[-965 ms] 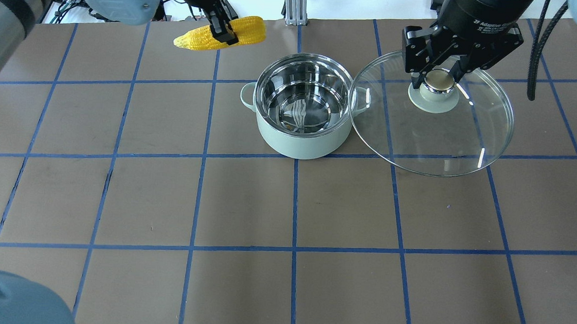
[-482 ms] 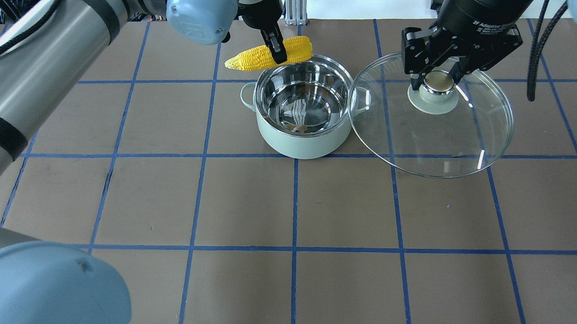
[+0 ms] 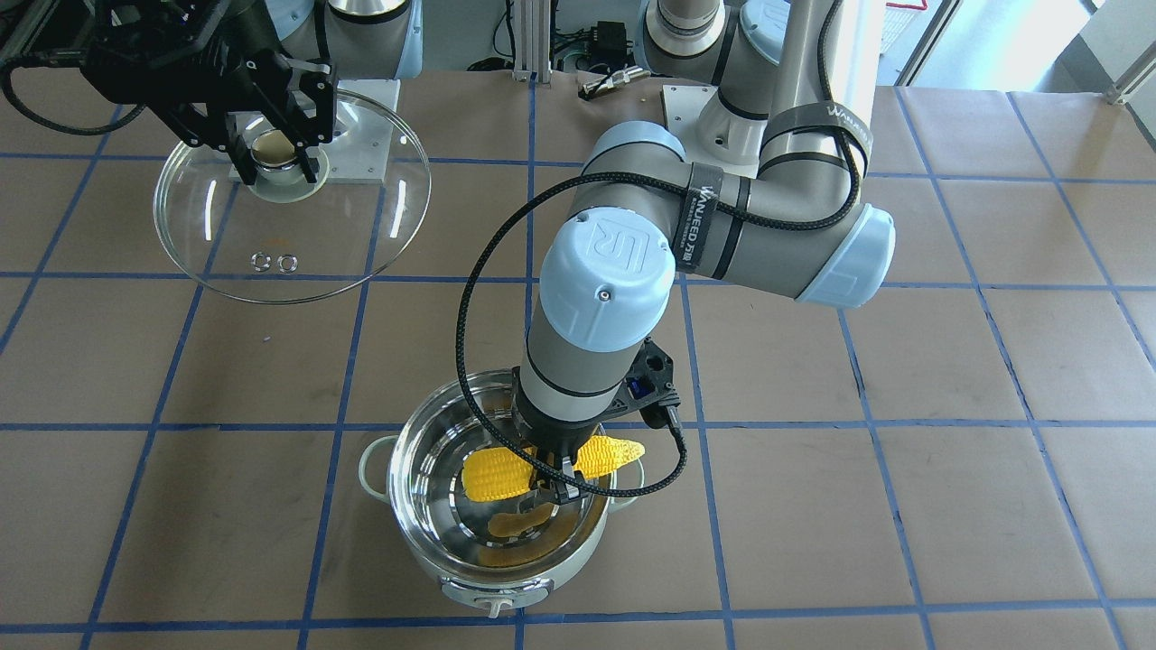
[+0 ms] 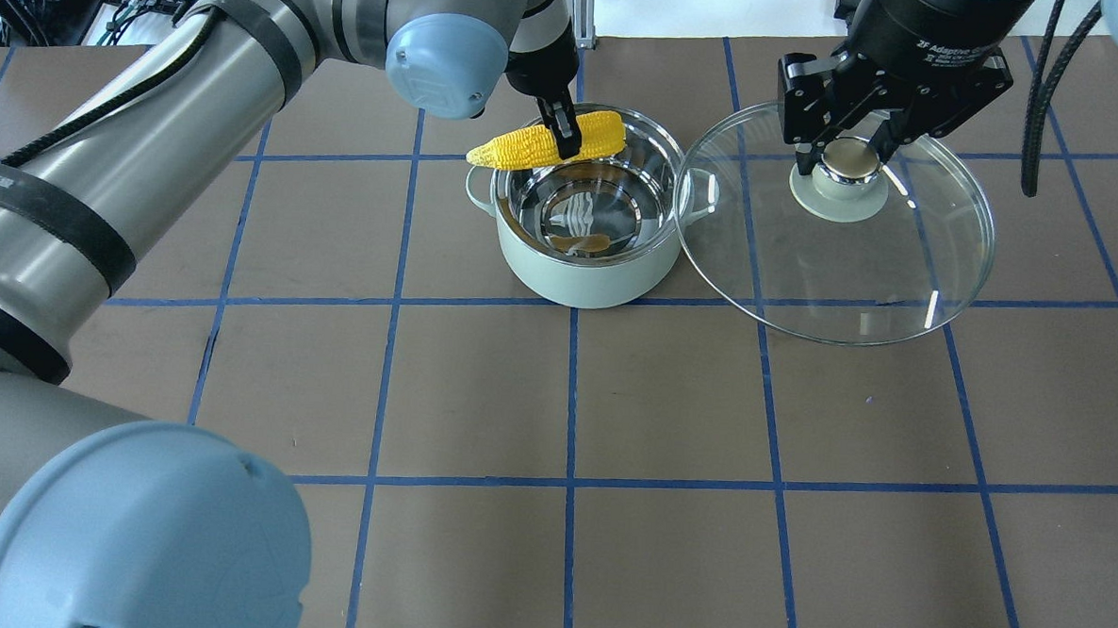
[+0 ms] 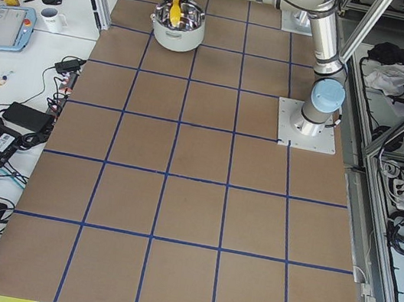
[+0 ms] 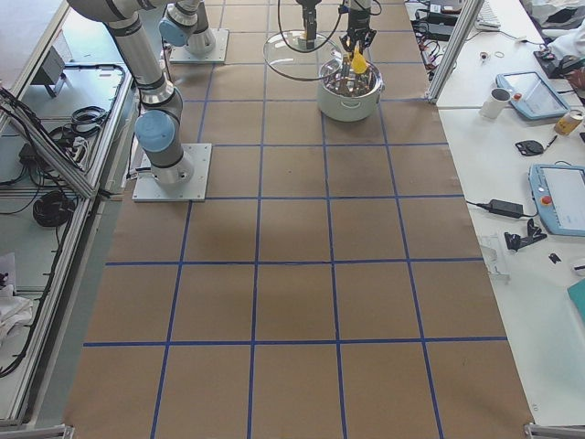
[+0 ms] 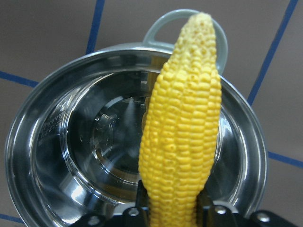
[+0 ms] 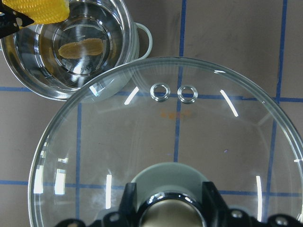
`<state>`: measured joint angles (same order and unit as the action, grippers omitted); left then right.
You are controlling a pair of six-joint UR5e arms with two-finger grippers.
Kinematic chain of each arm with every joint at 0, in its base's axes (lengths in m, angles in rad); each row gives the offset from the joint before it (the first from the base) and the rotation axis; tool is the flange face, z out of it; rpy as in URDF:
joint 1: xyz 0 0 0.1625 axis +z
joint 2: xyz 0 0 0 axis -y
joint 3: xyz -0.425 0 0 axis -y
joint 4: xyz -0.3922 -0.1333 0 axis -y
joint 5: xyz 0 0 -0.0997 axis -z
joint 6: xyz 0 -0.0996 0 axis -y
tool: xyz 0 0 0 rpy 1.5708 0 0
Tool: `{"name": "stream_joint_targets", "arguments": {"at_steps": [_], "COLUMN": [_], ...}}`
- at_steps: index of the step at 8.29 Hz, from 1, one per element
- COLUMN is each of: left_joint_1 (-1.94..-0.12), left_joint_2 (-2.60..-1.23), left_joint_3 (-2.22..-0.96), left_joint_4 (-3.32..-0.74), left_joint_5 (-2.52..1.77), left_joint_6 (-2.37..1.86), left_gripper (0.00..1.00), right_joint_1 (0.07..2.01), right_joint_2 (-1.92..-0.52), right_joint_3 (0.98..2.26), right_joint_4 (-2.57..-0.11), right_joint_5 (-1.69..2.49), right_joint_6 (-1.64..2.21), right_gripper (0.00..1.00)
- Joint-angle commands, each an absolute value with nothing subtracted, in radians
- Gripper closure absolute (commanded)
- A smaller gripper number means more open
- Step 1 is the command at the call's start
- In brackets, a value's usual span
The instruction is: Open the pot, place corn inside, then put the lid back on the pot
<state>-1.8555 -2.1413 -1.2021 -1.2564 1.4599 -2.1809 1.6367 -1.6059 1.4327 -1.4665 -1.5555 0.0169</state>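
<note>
From over the robot's shoulders, at the far side of the table [image 4: 480, 395] stands the pot [image 4: 579, 279], open. Just above its far rim, around 11 o'clock, the left pincer [image 4: 564, 137] is clenched across the middle of the corn [image 4: 510, 149]. The cob lies level, its pointed tip jutting past the rim towards 9 o'clock.

So we judge the drop isn't ready yet. The cob looks about as long as the pot is wide, so we'd want it drawn towards 6 o'clock, over the middle of the opening. Then dip the tip and lower it below the rim before letting go, or an end may catch on the steel edge. Over at 3 o'clock the right pincer [image 4: 847, 155] grips the lid [image 4: 853, 275] by its knob [image 8: 165, 210], off to the side of the opening. The glass is held well clear of the table.

On to surfaces. The pot wall is smooth pale mint with a small loop handle [image 4: 473, 188]. Inside it's mirror-bright steel, showing a yellowish reflection on the floor. The corn is bumpy rows of kernels narrowing to a blunt point, which probably gives the fingers good purchase. The lid is a clear, glossy dome with two metal vent rings [image 8: 161, 91] and a shiny knob on a pale green base.
</note>
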Motion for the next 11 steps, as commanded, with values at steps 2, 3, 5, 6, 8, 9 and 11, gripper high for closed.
{"name": "stream_joint_targets", "arguments": {"at_steps": [2,3,5,6,8,9,11], "left_joint_1": [-1.897,-1.907,-1.908,-1.908,-1.908,-1.908,-1.901], "left_joint_2": [-2.192,-2.194,-2.218,-2.218,-2.212,-2.182,-2.088], "left_joint_3": [-1.201,-1.203,-1.206,-1.206,-1.206,-1.204,-1.207], "left_joint_4": [-1.154,-1.154,-1.146,-1.143,-1.143,-1.152,-1.205], "left_joint_5": [1.459,1.457,1.448,1.447,1.448,1.447,1.450], "left_joint_6": [-2.168,-2.168,-2.166,-2.172,-2.177,-2.174,-2.163], "left_gripper": [1.00,1.00,1.00,0.83,0.20,0.09,0.01], "right_joint_1": [1.637,1.637,1.637,1.637,1.637,1.635,1.635], "right_joint_2": [-1.605,-1.606,-1.606,-1.606,-1.605,-1.606,-1.606], "right_joint_3": [1.433,1.433,1.433,1.433,1.433,1.433,1.433], "right_joint_4": [-1.466,-1.466,-1.466,-1.466,-1.466,-1.465,-1.465], "right_joint_5": [-1.555,-1.555,-1.562,-1.563,-1.565,-1.566,-1.566], "right_joint_6": [0.011,0.011,0.009,0.009,0.009,0.009,0.009], "right_gripper": [0.74,0.73,0.74,0.74,0.74,0.74,0.74]}}
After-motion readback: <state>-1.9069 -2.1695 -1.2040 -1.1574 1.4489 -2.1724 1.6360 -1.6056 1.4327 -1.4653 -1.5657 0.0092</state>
